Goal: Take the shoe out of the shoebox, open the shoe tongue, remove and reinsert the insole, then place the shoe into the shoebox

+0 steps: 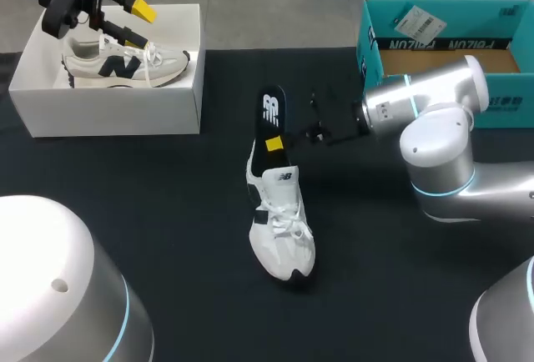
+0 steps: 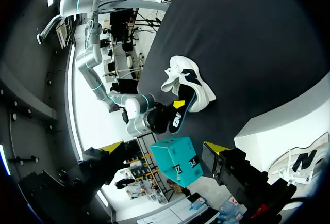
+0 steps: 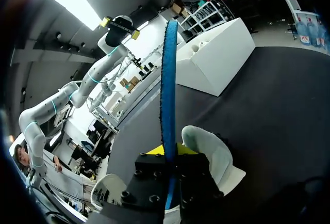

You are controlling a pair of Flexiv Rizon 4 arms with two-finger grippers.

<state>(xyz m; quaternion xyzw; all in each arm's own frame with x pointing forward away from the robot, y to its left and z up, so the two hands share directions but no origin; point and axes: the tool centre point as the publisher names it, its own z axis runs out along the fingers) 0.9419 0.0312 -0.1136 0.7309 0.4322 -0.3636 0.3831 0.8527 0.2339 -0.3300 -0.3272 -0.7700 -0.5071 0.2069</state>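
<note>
A matte black table [image 1: 183, 237] spans the workspace.

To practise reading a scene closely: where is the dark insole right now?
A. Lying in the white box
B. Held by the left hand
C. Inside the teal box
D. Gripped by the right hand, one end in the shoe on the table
D: the right hand pinches the insole, whose lower end sits in the shoe lying on the table.
</note>
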